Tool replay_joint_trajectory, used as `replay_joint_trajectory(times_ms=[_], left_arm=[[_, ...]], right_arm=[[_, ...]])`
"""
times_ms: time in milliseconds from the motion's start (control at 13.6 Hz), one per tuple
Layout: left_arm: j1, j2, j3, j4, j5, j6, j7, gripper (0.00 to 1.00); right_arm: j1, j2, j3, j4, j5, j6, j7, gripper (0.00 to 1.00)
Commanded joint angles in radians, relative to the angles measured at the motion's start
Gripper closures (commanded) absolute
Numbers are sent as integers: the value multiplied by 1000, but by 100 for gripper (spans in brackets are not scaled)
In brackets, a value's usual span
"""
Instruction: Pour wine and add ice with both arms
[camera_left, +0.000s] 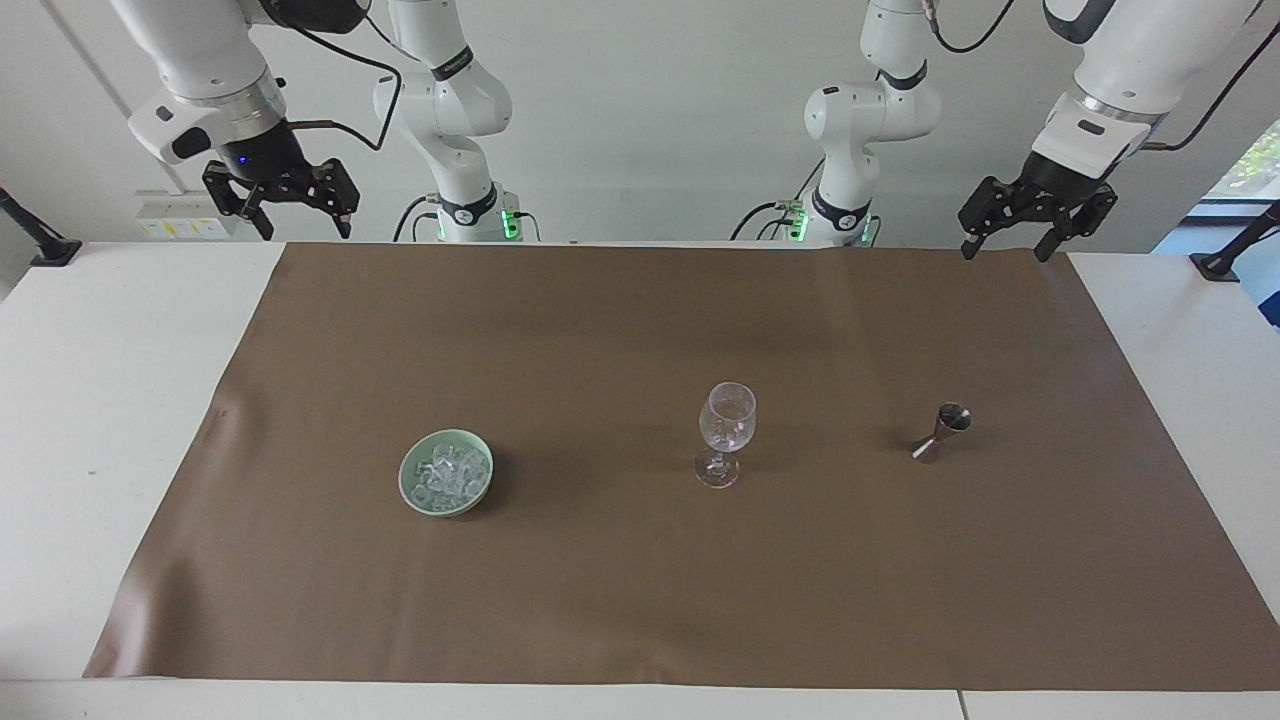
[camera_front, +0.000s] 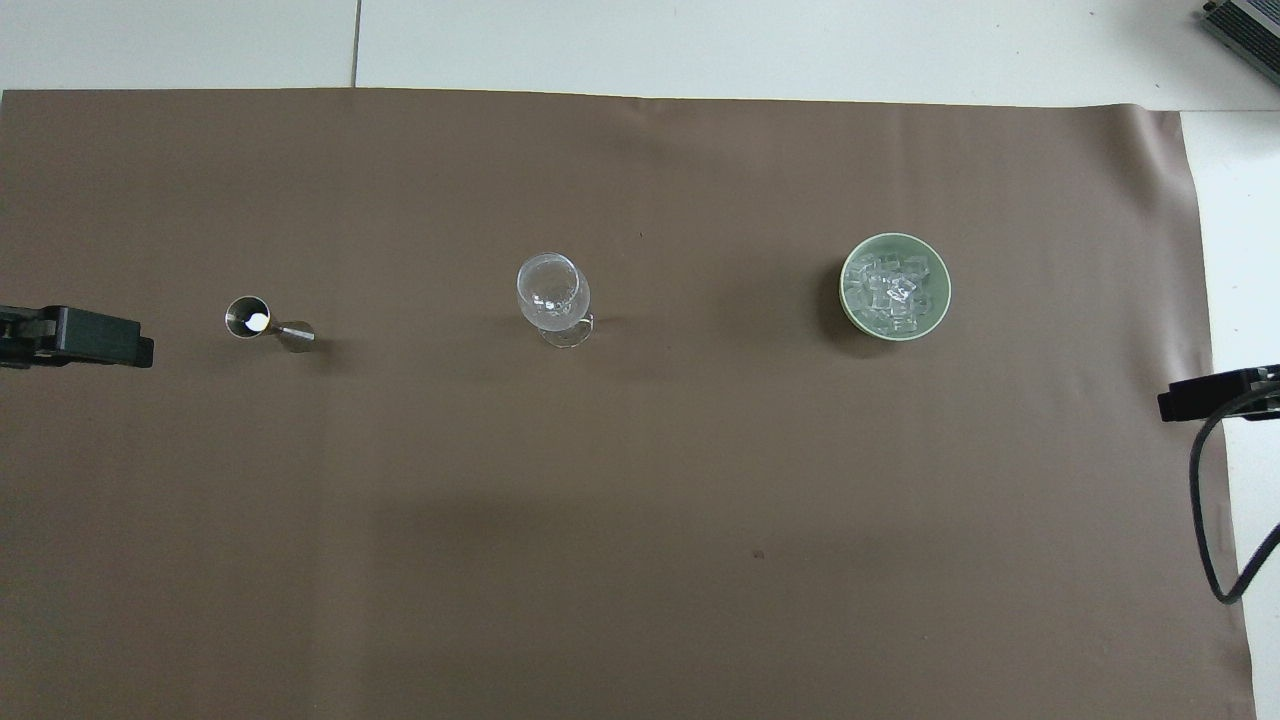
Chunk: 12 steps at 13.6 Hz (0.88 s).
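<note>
Glassy ice (camera_left: 447, 472) cubes heap in a green bowl (camera_left: 410, 484); both raised pincers apparently spread, unladen.

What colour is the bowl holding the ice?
Pale green bowl; clearest in the overhead view.

One camera looks from high across the table toward both robots; the other looks steeply down from their end (half a turn apart). Both share the brown mat (camera_left: 640, 560) (camera_front: 640, 560).

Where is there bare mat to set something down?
Bare mat lies between bowl, holding ice, and wine glass; between glass and measuring cup; and all around that row. Nowhere crowded. Left gripper and right gripper wait raised.
</note>
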Motion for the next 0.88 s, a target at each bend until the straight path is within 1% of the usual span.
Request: replay_joint_trajectory(times_ms=[0,441,808], left_arm=[[-5,-10,6,-10,-7,-1,1,0],[-5,-12,4,2,-8,-12,-8,0],[6,-15,6,-7,-8,5,-2,0]], right_arm=[[-10,-5,3,-3,17,10,-18,0],[-10,-5,5,-3,17,10,-18,0],[-10,-4,5,-3,17,10,-18,0]])
